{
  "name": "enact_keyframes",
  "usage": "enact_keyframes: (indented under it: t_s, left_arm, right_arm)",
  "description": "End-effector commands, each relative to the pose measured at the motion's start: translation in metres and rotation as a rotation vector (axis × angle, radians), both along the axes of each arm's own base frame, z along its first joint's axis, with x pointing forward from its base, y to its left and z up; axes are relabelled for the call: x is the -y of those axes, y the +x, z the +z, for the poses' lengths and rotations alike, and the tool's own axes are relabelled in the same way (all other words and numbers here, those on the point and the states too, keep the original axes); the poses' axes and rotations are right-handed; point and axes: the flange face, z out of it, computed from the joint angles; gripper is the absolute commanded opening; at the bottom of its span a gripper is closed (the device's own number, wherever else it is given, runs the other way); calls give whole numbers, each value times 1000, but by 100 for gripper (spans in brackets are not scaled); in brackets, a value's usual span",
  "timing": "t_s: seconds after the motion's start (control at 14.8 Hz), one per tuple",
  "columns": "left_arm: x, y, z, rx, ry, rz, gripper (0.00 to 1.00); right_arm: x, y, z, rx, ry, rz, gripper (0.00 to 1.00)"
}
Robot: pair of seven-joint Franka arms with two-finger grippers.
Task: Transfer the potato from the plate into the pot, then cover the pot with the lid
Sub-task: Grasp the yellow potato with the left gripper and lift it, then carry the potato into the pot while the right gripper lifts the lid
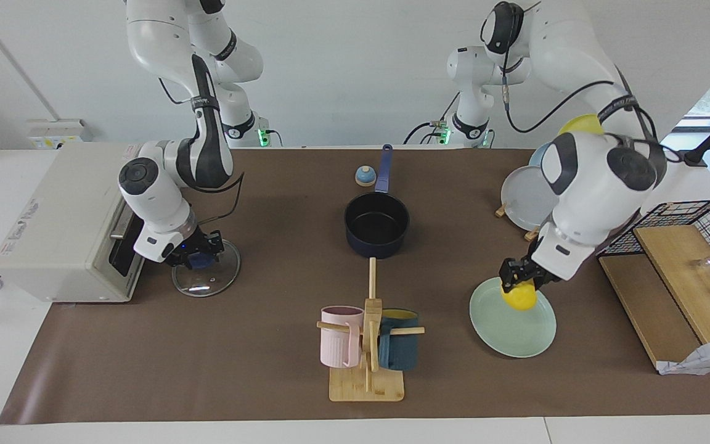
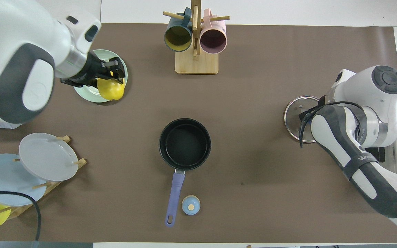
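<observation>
My left gripper (image 1: 520, 282) is shut on the yellow potato (image 1: 519, 298) and holds it in the air over the edge of the mint-green plate (image 1: 515, 336) that is nearer the robots. In the overhead view the left gripper (image 2: 113, 75) and the potato (image 2: 110, 90) cover part of the plate (image 2: 84, 93). The dark blue pot (image 1: 376, 225) stands empty mid-table, its handle pointing toward the robots. The glass lid (image 1: 207, 282) lies flat on the mat toward the right arm's end. My right gripper (image 1: 198, 258) is shut on its blue knob.
A mug tree (image 1: 367, 345) with a pink and a dark mug stands farther from the robots than the pot. A small bell (image 1: 365, 176) sits beside the pot handle. A toaster oven (image 1: 65, 222) stands beside the lid. A plate rack (image 1: 530, 197) and a wire basket (image 1: 694, 219) stand near the plate.
</observation>
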Motion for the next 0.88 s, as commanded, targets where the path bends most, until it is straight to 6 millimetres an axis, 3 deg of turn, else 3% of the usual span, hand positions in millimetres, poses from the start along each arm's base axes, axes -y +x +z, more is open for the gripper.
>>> enact_keyframes:
  t_s: [0.0, 0.13, 0.34, 0.67, 0.81]
  left_arm:
    - [51, -80, -37, 1, -3, 43, 0]
    - [81, -111, -56, 27, -23, 47, 0]
    - [112, -131, -99, 55, -49, 63, 0]
    - [129, -132, -149, 77, -61, 45, 0]
    - [136, -145, -165, 65, -49, 25, 0]
  right_arm:
    - [-28, 11, 45, -13, 20, -20, 25]
    - [-75, 15, 71, -22, 11, -60, 25]
    - [-133, 11, 98, -36, -7, -99, 4]
    - [-159, 8, 116, -31, -3, -88, 0]
    - [-174, 6, 125, -32, -7, -108, 0]
